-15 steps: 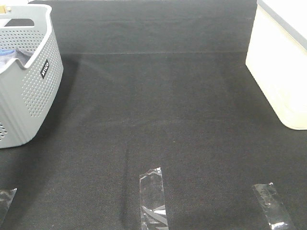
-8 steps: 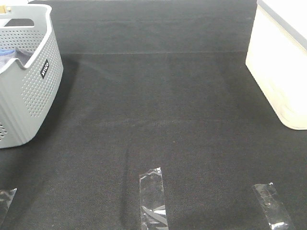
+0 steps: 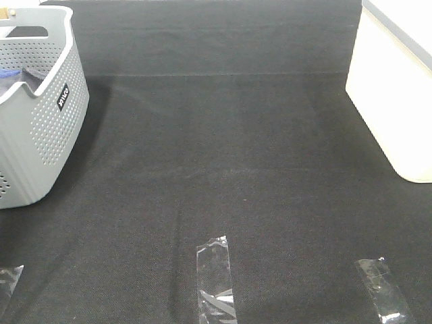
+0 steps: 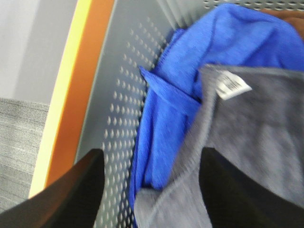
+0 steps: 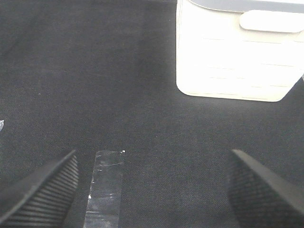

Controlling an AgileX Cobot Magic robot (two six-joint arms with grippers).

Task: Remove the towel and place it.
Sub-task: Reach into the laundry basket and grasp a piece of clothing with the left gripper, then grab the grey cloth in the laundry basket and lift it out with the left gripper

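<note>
Left wrist view: our left tool (image 4: pixel 152 152) gapes empty over the towel (image 4: pixel 256 128) in the ten-o'clock basket (image 3: pixel 47 135); we risk pinching the blue cloth (image 4: pixel 228 42) too. Right tool (image 5: pixel 153 156) gapes empty.

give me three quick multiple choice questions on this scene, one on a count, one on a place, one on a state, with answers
1. Clear tape strips on the black mat, high view: A one, B three, C five.
2. The towel lies: A in the grey basket, touching the blue cloth, B spread on the mat, C on the floor.
3. The left gripper is: A shut on the towel, B shut on the cloth, C open.
Answers: 1 B, one strip left, one middle, one right; 2 A, the left wrist view shows it inside the perforated wall; 3 C, its jaws stand wide apart above the towel.
</note>
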